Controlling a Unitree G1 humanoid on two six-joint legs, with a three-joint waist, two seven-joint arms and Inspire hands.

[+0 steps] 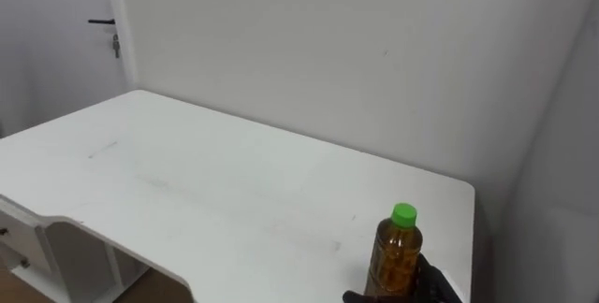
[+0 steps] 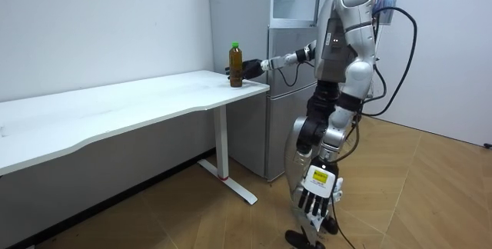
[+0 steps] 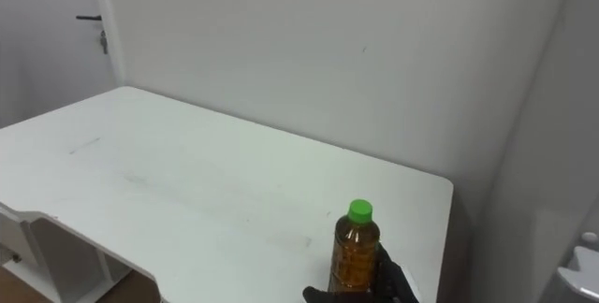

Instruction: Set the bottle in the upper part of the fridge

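A white rectangular table [image 1: 187,191] carried an upright amber plastic bottle with green cap [image 1: 398,252] at its 5 o'clock corner. The right hand [image 1: 438,287] was open around the bottle's lower body. The left hand [image 2: 317,195] hung low, fingers relaxed.

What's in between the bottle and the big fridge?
Just the robot's right hand, open around the bottle at the table corner, with its arm stretching back in front of the fridge. The room view shows that.
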